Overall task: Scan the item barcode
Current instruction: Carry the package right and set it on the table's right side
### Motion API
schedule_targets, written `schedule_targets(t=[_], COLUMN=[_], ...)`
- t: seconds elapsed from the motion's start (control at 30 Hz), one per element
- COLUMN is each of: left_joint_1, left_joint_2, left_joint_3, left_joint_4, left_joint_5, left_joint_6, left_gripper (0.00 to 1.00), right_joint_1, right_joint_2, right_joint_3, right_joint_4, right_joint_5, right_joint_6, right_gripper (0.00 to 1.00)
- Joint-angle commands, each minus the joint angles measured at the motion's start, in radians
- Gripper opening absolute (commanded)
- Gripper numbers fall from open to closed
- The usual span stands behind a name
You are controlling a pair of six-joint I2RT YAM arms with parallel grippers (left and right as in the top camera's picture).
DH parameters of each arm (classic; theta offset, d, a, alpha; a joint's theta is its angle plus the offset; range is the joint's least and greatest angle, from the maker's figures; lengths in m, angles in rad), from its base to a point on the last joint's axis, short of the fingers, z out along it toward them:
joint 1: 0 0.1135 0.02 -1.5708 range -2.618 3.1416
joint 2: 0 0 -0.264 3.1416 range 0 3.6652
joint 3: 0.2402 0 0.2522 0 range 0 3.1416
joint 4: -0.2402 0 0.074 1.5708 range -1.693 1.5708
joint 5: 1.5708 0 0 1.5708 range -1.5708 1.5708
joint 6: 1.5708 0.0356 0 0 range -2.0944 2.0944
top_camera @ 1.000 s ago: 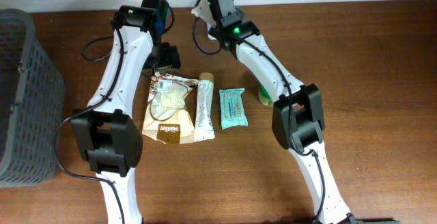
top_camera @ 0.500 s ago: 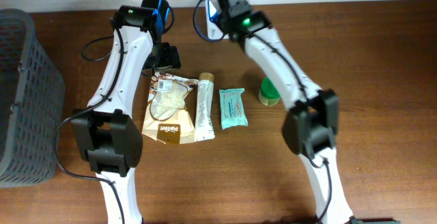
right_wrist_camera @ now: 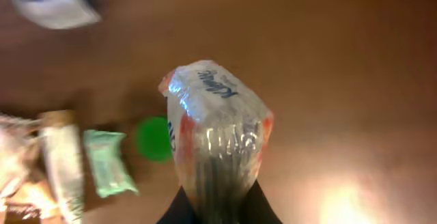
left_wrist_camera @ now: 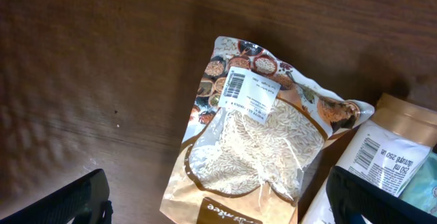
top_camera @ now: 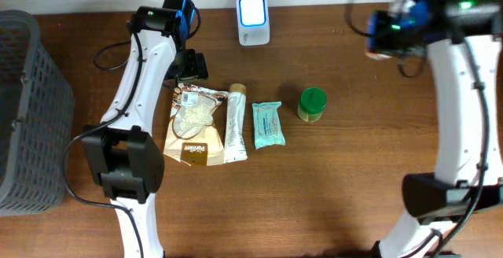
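Swung far right since a second ago, the right claw (right_wrist_camera: pixel 218 212) grips a clear packet (right_wrist_camera: pixel 218 128) tightly, well apart from the lit scanner (top_camera: pixel 253 10). Jar (top_camera: pixel 312 105), teal pack (top_camera: pixel 267 124), tube (top_camera: pixel 236 124) and rice bag (top_camera: pixel 192 124) lie in a row on the table (top_camera: pixel 354 179). The left claw (top_camera: pixel 191 65) hangs wide open, holding nothing, over the rice bag.

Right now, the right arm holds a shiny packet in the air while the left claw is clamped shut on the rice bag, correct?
Not quite. The left gripper is open, fingers spread wide above the rice bag, which lies ungripped, as the left wrist view shows. The right gripper does hold the shiny packet aloft.
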Motion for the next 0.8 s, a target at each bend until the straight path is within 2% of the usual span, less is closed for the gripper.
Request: schedule_targets(t=[0.0,0.07,0.13,0.27,0.4,0.47,0.5,0.63,0.77], left_joint_1=[0.000,0.000,0.000,0.000,0.000,-0.001,-0.001,0.013,0.072], left_joint_2=[0.002,0.002,0.002,0.002,0.002,0.002,0.002,0.000,-0.001], left_joint_3=[0.009,0.009,0.009,0.009,0.009,0.009,0.009,0.012,0.050], left_joint_4=[-0.001,-0.001,-0.002,-0.001,0.000,0.050,0.061,0.067,0.026], left_joint_5=[-0.011,-0.010,-0.010,-0.010,-0.010,-0.003,-0.003,-0.022,-0.010], left_joint_6=[0.016,0.016,0.016,0.016,0.013,0.001,0.001,0.043,0.084], left_gripper=[0.99,0.99,0.99,0.99,0.99,0.99,0.99,0.99,0.99], right_joint_1=[-0.130,-0.191,-0.258,-0.331,-0.425,-0.484,-0.503,-0.533,-0.532], right_joint_2=[0.029,0.029,0.029,0.029,0.029,0.029,0.029,0.028,0.018], right_joint_3=[-0.142,-0.262,-0.455,-0.696,-0.839,-0.866,-0.867,-0.867,-0.850], right_joint_4=[0.009,0.061,0.176,0.360,0.481,0.500,0.500,0.501,0.483], right_joint_5=[-0.053,-0.083,-0.111,-0.129,-0.172,-0.178,-0.182,-0.238,-0.237], right_joint_6=[0.052,0.052,0.052,0.071,0.090,0.089,0.089,0.043,0.040], right_gripper=[0.04,0.04,0.04,0.04,0.04,0.06,0.10,0.43,0.46])
